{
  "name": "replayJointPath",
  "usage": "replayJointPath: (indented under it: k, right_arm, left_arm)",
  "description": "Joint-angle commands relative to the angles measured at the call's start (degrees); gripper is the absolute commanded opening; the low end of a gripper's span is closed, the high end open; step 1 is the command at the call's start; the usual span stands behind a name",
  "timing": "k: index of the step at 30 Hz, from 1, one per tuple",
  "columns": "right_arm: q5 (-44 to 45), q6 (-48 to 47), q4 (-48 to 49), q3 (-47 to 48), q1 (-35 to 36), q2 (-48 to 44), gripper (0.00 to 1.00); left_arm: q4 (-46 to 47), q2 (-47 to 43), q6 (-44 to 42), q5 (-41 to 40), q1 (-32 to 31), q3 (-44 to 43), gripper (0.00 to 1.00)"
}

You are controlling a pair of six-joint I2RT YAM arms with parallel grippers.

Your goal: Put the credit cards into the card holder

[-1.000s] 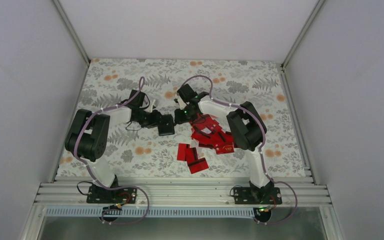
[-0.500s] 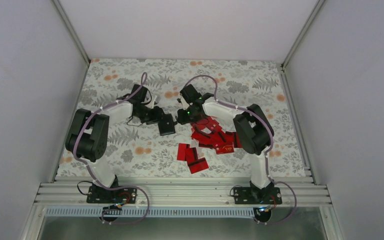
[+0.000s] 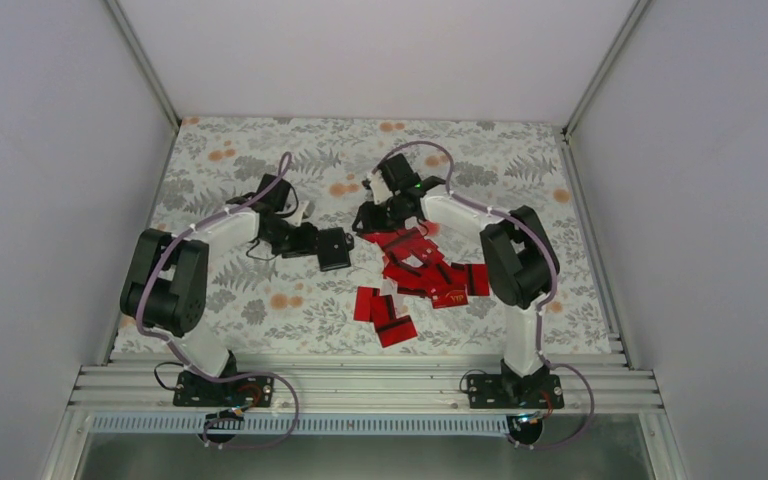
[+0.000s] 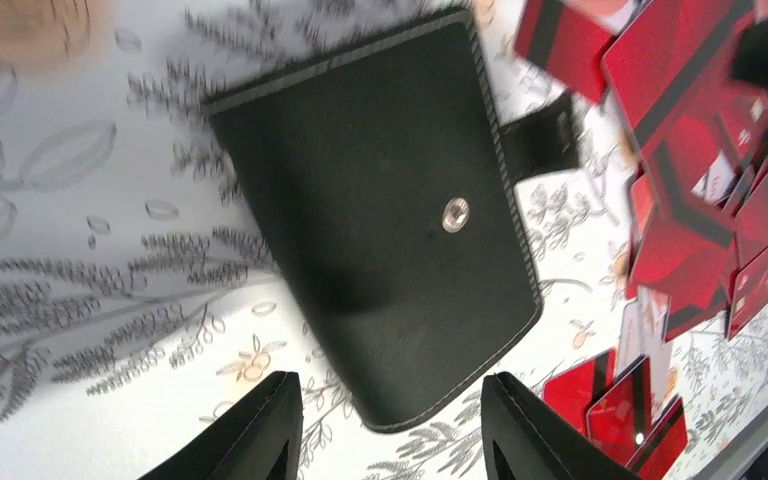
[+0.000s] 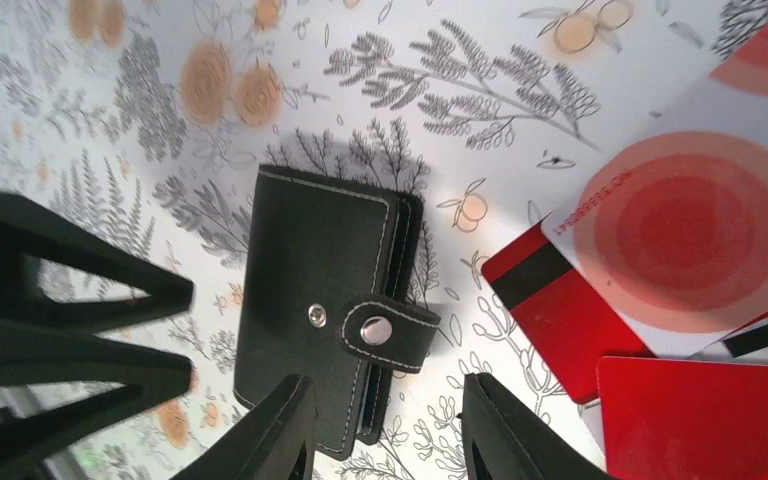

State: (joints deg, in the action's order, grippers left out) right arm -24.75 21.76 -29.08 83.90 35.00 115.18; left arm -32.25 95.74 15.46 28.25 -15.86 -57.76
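Black fingers spread wide, the left hand [image 4: 385, 395] is released and grips nothing. The near corner of the card holder [image 4: 370, 220] lies between its two fingers; whether they touch it I cannot tell. The right hand [image 5: 385, 395] is likewise released and empty, poised near the holder on its tab side. The holder lies folded shut on the floral surface [image 3: 260, 160]. Its snap tab [image 4: 542, 138] is unfastened and sticks out toward the credit cards [image 3: 422, 272], an overlapping red heap just beside it. None are inside yet.

The risk, as I judge it, is that the two hands work very close together and could knock each other. A pinch on the holder's corner might press it shut or skid it along rather than open it. Flat, overlapping cards may also lift two at a time.

Against a second ago, the right hand has drawn back from the holder toward the far side. The holder and the left hand have hardly moved.
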Motion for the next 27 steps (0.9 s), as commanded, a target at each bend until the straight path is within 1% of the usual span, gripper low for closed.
replayJointPath:
  k: [1,7,10,13,20,27]
  right_arm:
    - [-5.81,2.65,2.58,-0.49,-2.34,-2.54,0.38]
    - [-7.66,4.21,2.21,0.47,-2.80,2.01,0.31]
    - [-12.00,4.32,3.43,0.35,-2.83,4.02,0.29]
    - [-13.92,4.60,4.34,-0.08,-2.79,5.02,0.26]
    - [-18.75,5.60,6.70,0.51,-2.82,8.17,0.24]
    - [-21.10,6.06,8.33,0.57,-2.82,10.20,0.24]
  left_arm:
    - [2.52,0.57,-0.06,1.63,0.17,2.25,0.45]
    - [5.58,3.47,0.80,3.08,0.20,2.38,0.40]
    - [6.45,4.30,0.97,4.24,0.19,2.27,0.39]
    - [6.78,5.18,0.82,5.07,0.06,2.13,0.38]
    - [6.46,7.29,0.71,4.57,-0.01,0.88,0.38]
    - [6.61,8.82,0.84,4.45,-0.04,-0.13,0.35]
